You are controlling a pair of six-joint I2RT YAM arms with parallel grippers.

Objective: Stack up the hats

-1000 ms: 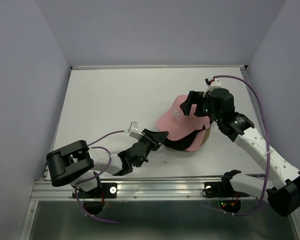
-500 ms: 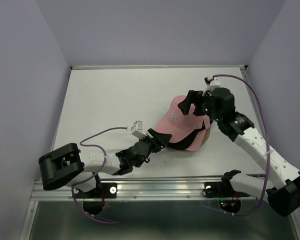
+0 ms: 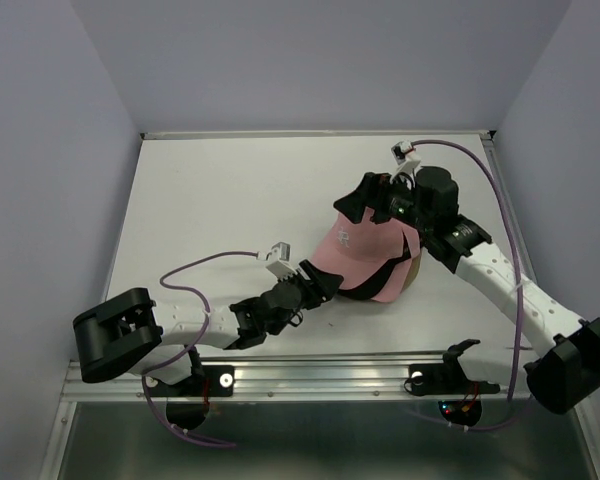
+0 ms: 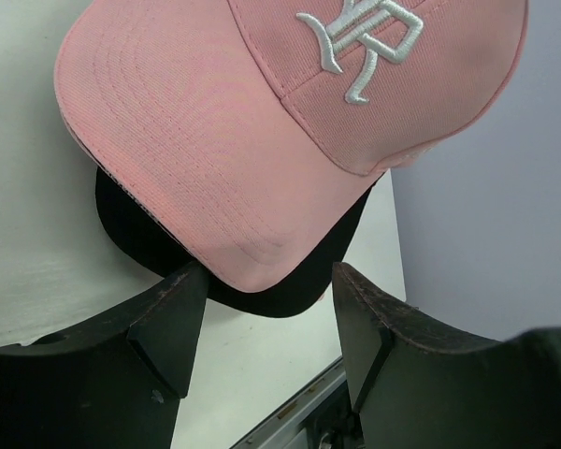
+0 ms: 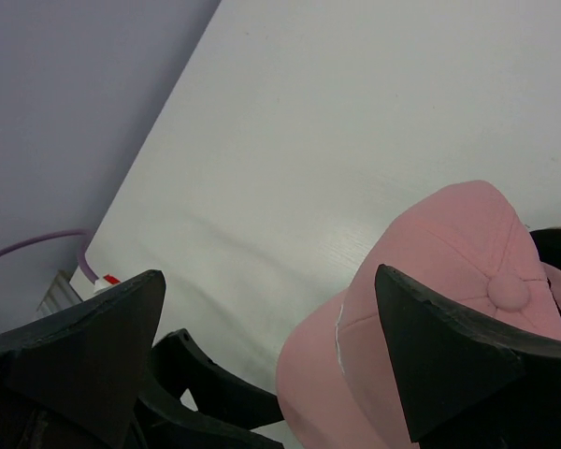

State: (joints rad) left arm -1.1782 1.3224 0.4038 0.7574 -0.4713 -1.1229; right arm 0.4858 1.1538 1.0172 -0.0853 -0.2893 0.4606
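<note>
L jaws have spread open, pink hat [image 4: 215,140] brim just ahead; R jaws open above crown.

Pink cap [image 3: 360,250] with white lettering [image 4: 360,42]; black cap [image 4: 140,234]; tan cap [image 3: 413,272]

hats [image 3: 368,262] in one pile on desk [image 3: 220,200], right of centre, toward near edge. left end effector [image 3: 321,284] just near-left of pile, at the brims; right end effector [image 3: 364,200] over pile's far side.
</note>
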